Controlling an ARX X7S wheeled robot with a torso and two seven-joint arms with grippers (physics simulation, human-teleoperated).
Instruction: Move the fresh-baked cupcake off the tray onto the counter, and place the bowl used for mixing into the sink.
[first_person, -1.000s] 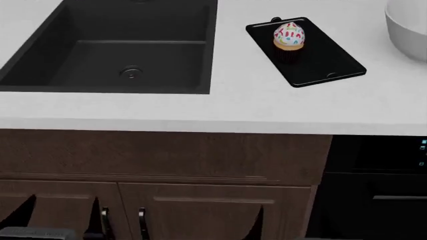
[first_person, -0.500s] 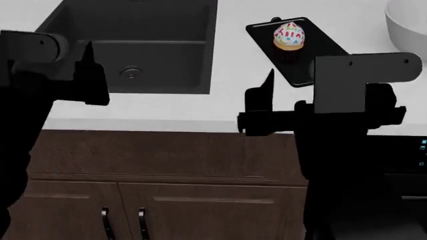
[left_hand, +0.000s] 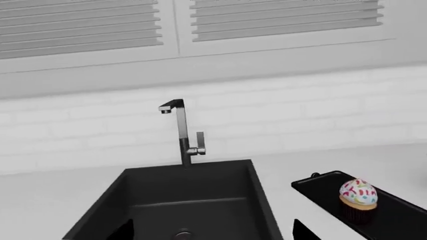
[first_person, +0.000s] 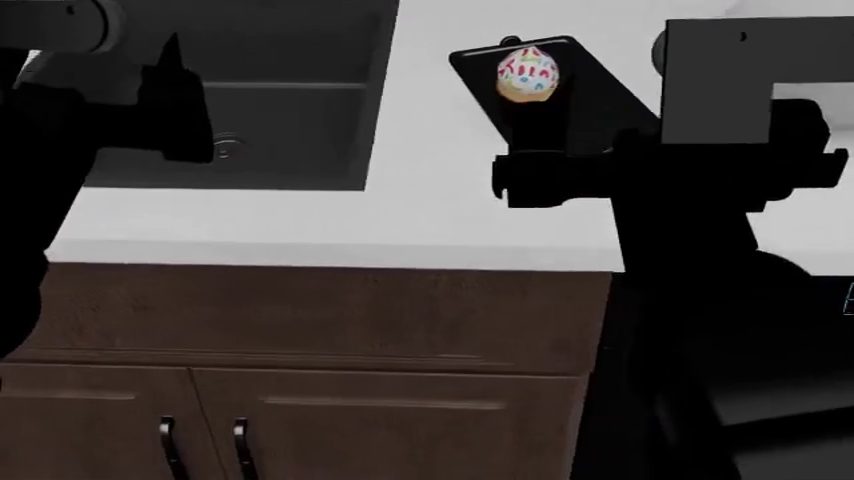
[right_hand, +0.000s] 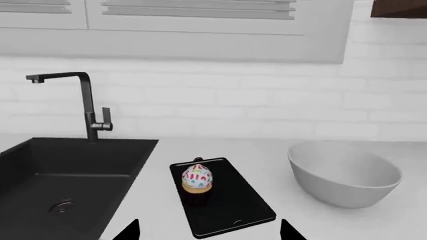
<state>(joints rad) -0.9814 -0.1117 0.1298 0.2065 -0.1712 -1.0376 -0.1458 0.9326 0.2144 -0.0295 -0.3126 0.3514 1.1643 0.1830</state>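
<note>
The cupcake (right_hand: 197, 183) sits on the black tray (right_hand: 230, 210), toward the back end of it. It has white frosting with red, blue and green sprinkles, a golden cake part and a dark brown wrapper. The sprinkles look a bit like letters, but no word can be read on them. The tray lies flat on the white counter (right_hand: 293, 220), between the sink (right_hand: 60, 185) and the bowl (right_hand: 341, 173). It is turned a little, so its edges do not line up with the sink. A small mark shows near the front edge of the tray, too tiny to read. The bowl is big, white and round, and it stands upright on the counter, apart from the tray. The sink is a deep black box shape with a round metal drain (right_hand: 62, 206) in the bottom. A dark faucet (left_hand: 181, 131) stands behind it by the white brick wall (left_hand: 300, 115). In the head view, the left gripper (first_person: 174, 100) hangs over the front of the sink and the right gripper (first_person: 554, 180) hangs over the near end of the tray. Both are very dark shapes. In each wrist view two dark finger tips (right_hand: 127, 231) show wide apart at the edge, so both claws are spread and hold nothing. Brown cabinet doors (first_person: 334, 420) are below the counter.
</note>
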